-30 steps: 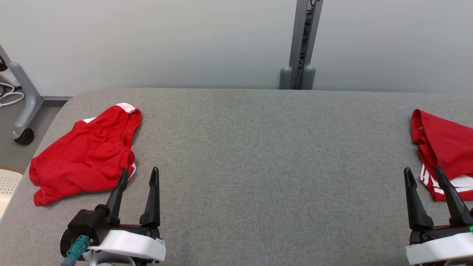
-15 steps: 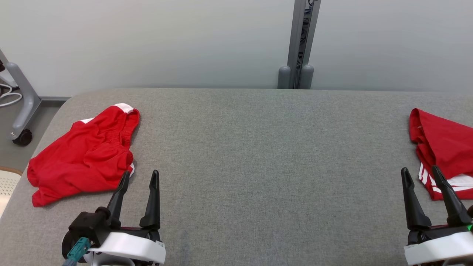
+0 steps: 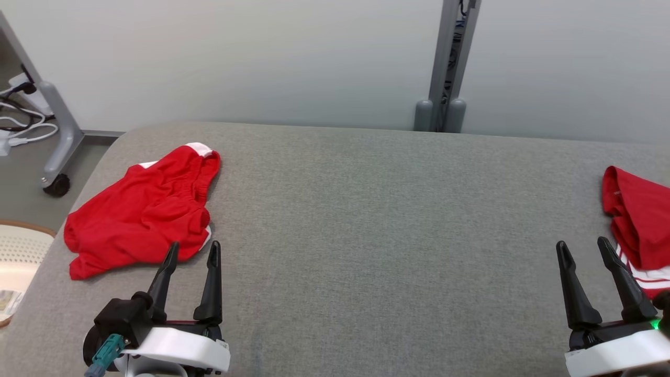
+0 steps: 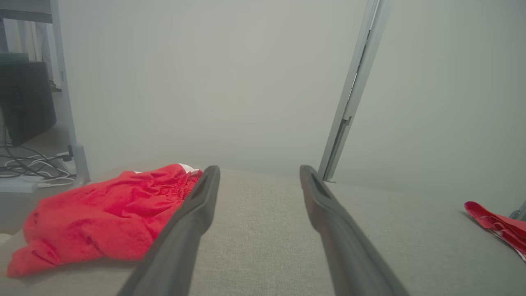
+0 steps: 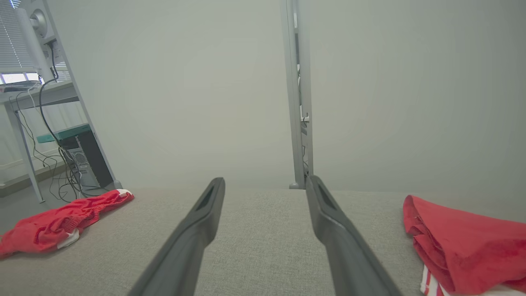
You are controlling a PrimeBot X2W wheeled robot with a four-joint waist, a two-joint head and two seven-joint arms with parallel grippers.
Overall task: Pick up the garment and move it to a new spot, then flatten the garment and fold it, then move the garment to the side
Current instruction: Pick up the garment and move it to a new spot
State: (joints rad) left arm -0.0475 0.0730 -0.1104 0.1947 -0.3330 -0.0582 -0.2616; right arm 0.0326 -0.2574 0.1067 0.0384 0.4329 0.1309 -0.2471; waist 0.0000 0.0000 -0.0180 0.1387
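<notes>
A crumpled red garment (image 3: 141,209) with white trim lies at the left end of the grey padded table (image 3: 366,209). My left gripper (image 3: 193,245) stands open just to the right of its near edge, with nothing between the fingers. In the left wrist view the same garment (image 4: 102,218) lies left of the open left gripper (image 4: 257,170). A second red garment (image 3: 638,220) with white stripes lies folded at the table's right edge. My right gripper (image 3: 582,243) stands open just left of it, empty. In the right wrist view this folded garment (image 5: 464,246) lies right of the right gripper (image 5: 265,181).
A grey upright post (image 3: 445,63) stands behind the table's far edge against a pale wall. Left of the table are a wheeled stand (image 3: 57,141) with cables and a pale perforated basket (image 3: 21,251). A computer tower (image 5: 88,164) sits on the floor beyond.
The whole head view has shifted to the right, so the camera has turned left. Both garments lie as before and both grippers stay open.
</notes>
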